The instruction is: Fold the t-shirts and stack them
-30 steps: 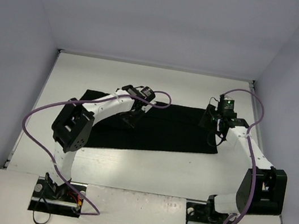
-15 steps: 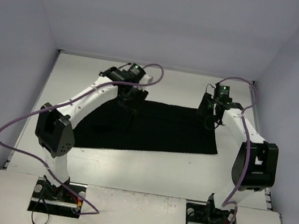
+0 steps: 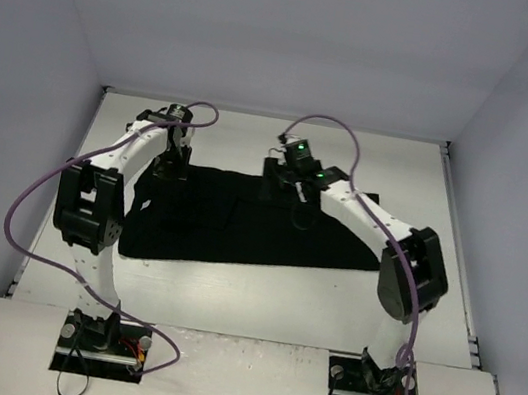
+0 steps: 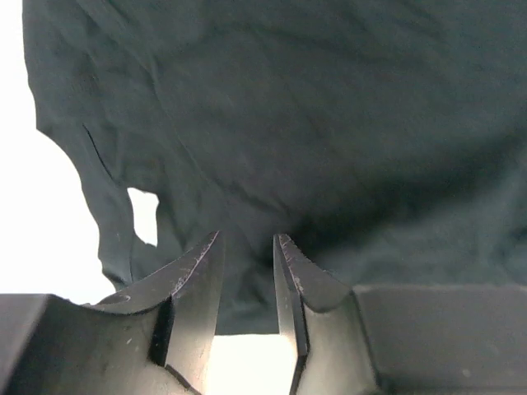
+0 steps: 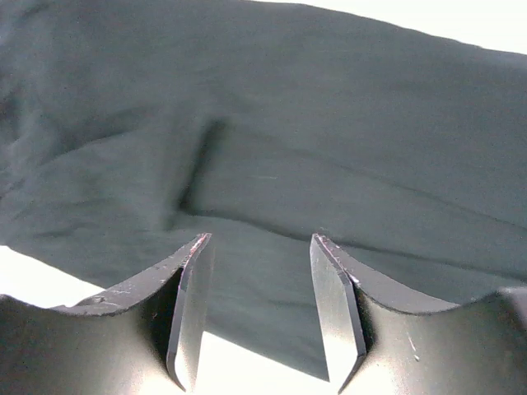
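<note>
While t-shirt (image 3: 259, 229) lies spread | left pincer (image 4: 249, 239) narrowly parted, hold unclear; right pincer (image 5: 261, 239) half-open, empty

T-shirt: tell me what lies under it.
Under the t-shirt lies the white table. It shows all around the cloth, and through a small gap at a bunched edge in the left wrist view. Anything else beneath the cloth is covered and cannot be seen.

Left arm (image 3: 122, 151) and right arm (image 3: 358, 213) arch across the t-shirt (image 3: 238, 232); bare table (image 3: 257, 298) lies free in front.
</note>
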`<action>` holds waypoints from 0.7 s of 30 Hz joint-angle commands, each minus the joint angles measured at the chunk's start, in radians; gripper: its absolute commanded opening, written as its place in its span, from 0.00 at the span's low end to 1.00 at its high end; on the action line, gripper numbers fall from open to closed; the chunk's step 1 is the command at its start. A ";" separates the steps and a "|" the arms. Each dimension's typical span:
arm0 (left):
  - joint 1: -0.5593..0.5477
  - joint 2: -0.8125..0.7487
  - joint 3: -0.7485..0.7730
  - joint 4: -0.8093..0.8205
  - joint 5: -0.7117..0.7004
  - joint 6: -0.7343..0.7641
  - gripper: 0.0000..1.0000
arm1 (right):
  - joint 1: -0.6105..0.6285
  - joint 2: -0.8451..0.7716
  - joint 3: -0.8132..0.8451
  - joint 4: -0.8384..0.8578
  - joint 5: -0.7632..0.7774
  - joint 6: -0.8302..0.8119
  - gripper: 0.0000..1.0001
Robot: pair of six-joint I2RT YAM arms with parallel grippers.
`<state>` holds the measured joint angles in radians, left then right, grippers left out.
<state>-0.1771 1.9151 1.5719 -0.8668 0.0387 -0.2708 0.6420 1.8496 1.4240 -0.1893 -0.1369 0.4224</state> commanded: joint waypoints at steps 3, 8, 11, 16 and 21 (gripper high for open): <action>0.029 0.058 0.036 0.087 -0.046 -0.027 0.27 | 0.108 0.185 0.183 0.017 0.067 0.099 0.49; 0.034 0.100 0.024 0.116 -0.078 -0.024 0.26 | 0.155 0.278 0.235 0.019 0.099 0.132 0.49; 0.047 0.127 0.008 0.128 -0.083 -0.031 0.25 | 0.170 0.318 0.231 0.020 0.123 0.136 0.49; 0.062 0.146 -0.005 0.145 -0.092 -0.034 0.23 | 0.178 0.282 0.111 0.016 0.262 0.133 0.47; 0.075 0.158 0.005 0.151 -0.112 -0.029 0.23 | 0.172 0.189 -0.042 -0.007 0.411 0.133 0.47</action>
<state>-0.1317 2.0720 1.5723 -0.7532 -0.0094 -0.2965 0.8267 2.1204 1.4847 -0.0873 0.0873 0.5500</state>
